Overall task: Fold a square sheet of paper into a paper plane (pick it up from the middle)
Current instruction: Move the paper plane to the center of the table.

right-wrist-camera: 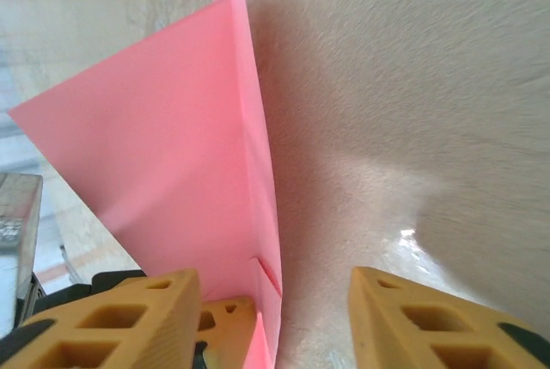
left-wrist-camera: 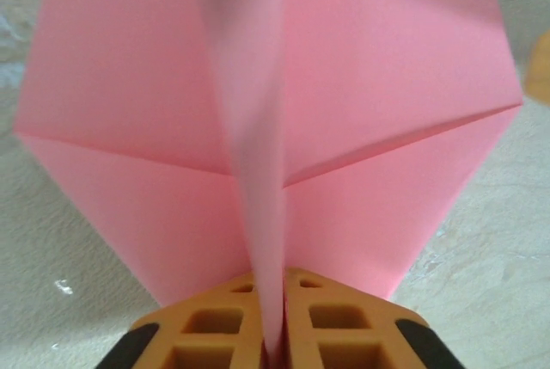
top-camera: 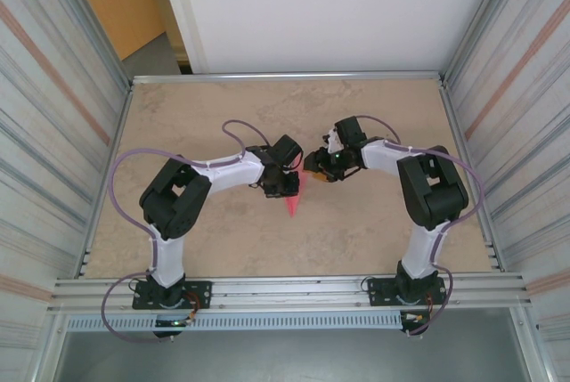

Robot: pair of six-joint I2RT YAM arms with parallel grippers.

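My left claw (left-wrist-camera: 273,339) pinching tight on the centre crease of the pink paper plane (left-wrist-camera: 369,85), wings spreading beyond it over the tabletop (top-camera: 374,231), my right claw (right-wrist-camera: 271,292) standing open, paper running just beside one finger.

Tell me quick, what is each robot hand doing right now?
Left gripper: jaws shut on the middle crease of the pink folded paper.
Right gripper: jaws open, holding nothing; the paper is not pinched.
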